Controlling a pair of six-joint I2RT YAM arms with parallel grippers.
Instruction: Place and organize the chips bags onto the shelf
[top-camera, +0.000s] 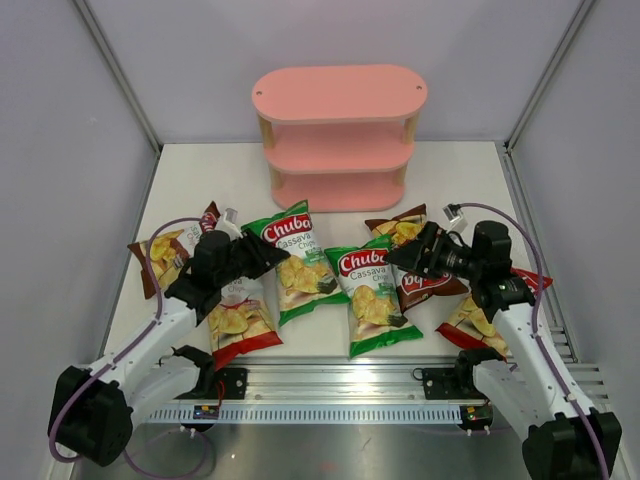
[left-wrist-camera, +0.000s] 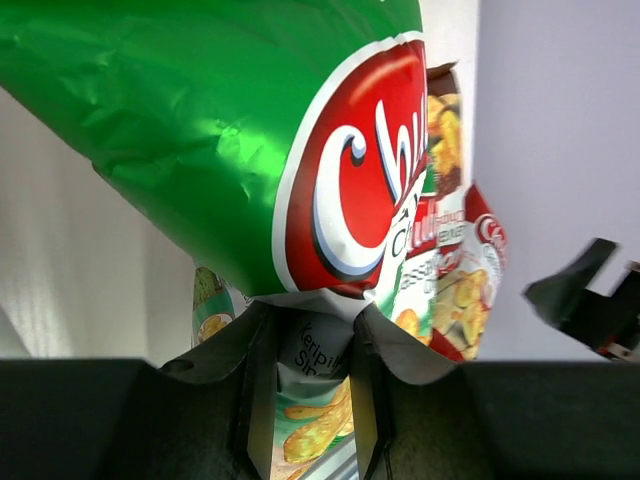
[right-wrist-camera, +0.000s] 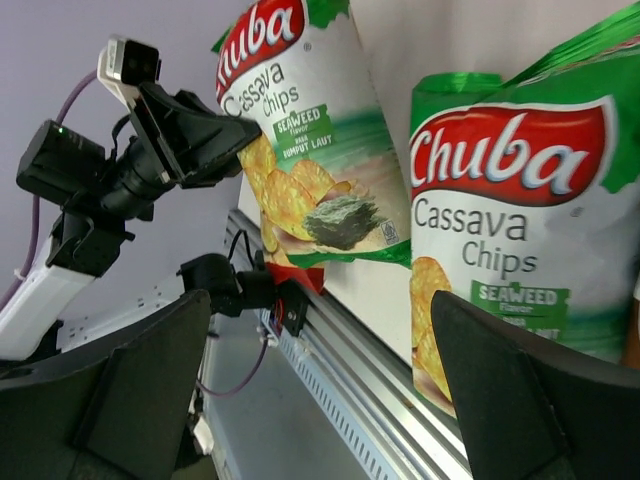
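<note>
Nothing is shelved yet: the shelf (top-camera: 338, 92) shows three bare tiers and five of the six chips bags (top-camera: 372, 300) lie on the table (top-camera: 450, 180) before it; we count two green, two red, two brown. The left gripper (left-wrist-camera: 307, 335) holds one green bag (top-camera: 297, 270) up by the edge, jaws narrow; the right gripper (top-camera: 408, 256) gapes wide, empty

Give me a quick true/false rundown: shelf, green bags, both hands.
1. The top board of the shelf is bare. True.
2. The right hand grips a red bag. False: it is wide open, holding nothing.
3. The fingers of the left hand flank the edge of a green bag. True.
4. One green bag sits on the shelf. False: one lies on the table, and the left hand holds the other up.
</note>
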